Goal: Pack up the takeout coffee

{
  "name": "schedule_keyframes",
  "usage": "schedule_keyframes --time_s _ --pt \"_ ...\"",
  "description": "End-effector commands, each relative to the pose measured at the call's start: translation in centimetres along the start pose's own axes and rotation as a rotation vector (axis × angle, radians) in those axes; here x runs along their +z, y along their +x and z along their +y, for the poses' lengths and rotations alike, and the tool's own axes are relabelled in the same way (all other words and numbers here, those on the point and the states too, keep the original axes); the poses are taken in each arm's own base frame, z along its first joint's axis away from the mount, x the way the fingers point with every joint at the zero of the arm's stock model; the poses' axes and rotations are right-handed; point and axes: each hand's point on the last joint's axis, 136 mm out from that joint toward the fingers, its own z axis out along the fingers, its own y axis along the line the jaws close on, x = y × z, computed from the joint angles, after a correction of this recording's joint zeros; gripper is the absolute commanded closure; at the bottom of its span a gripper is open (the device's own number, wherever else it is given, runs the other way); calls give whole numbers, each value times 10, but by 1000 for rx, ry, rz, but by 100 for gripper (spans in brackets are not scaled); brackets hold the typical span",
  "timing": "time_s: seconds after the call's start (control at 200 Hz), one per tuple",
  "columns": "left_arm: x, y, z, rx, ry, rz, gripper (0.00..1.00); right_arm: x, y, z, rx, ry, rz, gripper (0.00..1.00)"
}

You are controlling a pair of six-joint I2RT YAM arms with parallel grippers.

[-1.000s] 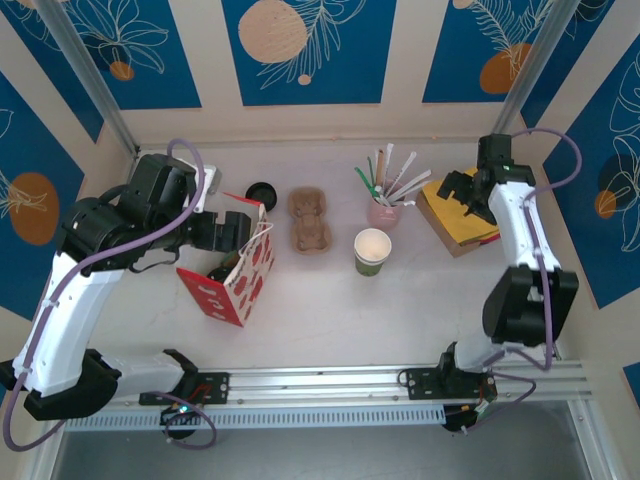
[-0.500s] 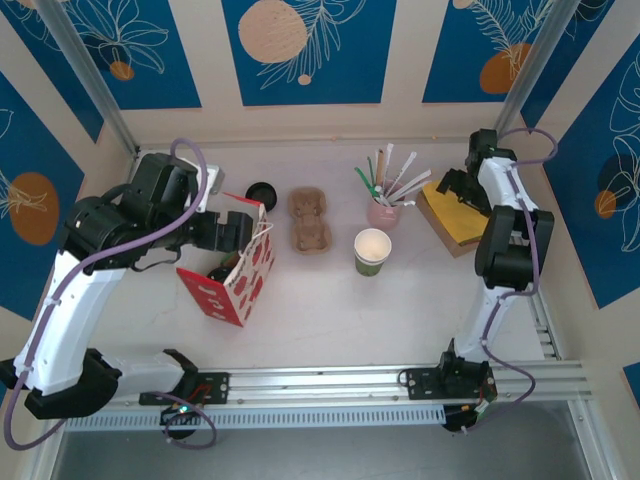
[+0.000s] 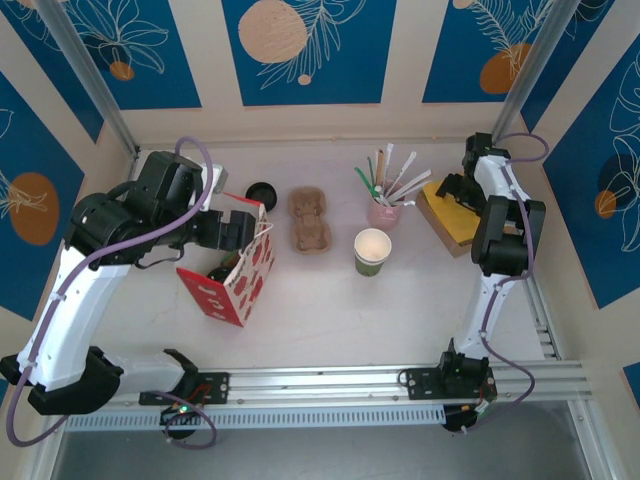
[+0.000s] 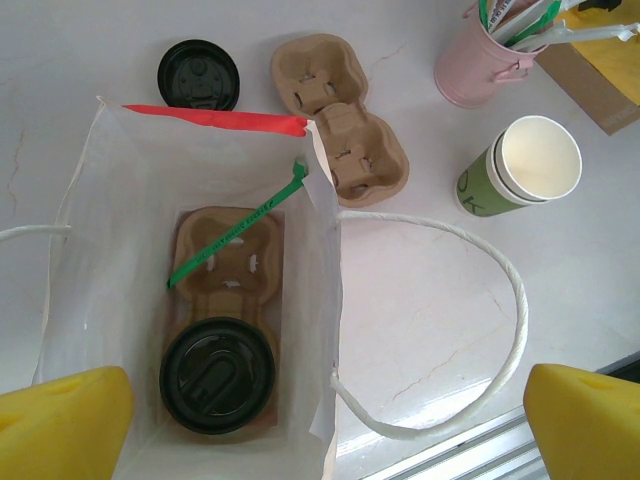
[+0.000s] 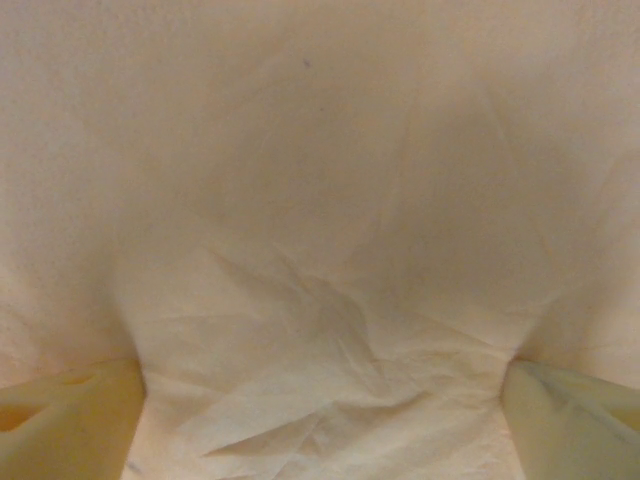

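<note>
Where the paper bag (image 4: 120,160) stands open beneath my left end effector (image 4: 320,428), its white walls frame a narrow shaft. A cardboard carrier (image 4: 230,255) lies on the bag floor, and the takeout coffee (image 4: 217,375) sits in its near socket. Only the black lid shows, as the green body is hidden below it. A green stirrer (image 4: 235,228) leans across the empty far socket. My left fingers (image 4: 60,420) stand fully apart above the bag's near end and hold nothing; both tips are cut off by the frame's lower corners.

Open room: bare desk (image 3: 330,310) runs from the bag's right wall to the lidless green cup (image 4: 525,165) and forward to the metal rail (image 3: 400,380). Only the bag's white cord handle (image 4: 500,270) loops across it. Behind the bag lie a loose black lid (image 4: 198,75) and a second carrier (image 4: 340,120). The pink straw holder (image 4: 475,70) stands near the cup on its far side.

My right end effector (image 3: 452,188) hangs over the yellow-and-brown stack (image 3: 455,225), near the desk's far right corner and the wall post. Through the right wrist, its fingers (image 5: 70,420) are wide apart with nothing gripped. A pale, creased sheet (image 5: 320,250) lies close in front of them — too near and soft-focused to identify, and I cannot tell whether the tips touch it.
</note>
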Motion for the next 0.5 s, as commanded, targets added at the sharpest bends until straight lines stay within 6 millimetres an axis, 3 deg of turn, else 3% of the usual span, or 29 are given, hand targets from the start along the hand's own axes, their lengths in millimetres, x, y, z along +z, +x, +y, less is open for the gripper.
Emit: schedule_keyframes --time_s 0.0,0.06,0.21,0.355,0.495 --pt "0 1 4 11 -13 1 0 3 9 -7 3 1 35 14" --pt "0 1 5 13 -19 1 0 2 12 -9 3 -3 37 21" --pt "0 2 6 17 -25 2 0 -5 15 -9 -4 -24 19 28" --pt "1 4 7 20 -28 10 0 -12 15 -8 -15 -39 10 53" --pt "1 4 7 23 -25 7 0 -20 14 -9 -14 -41 -6 58"
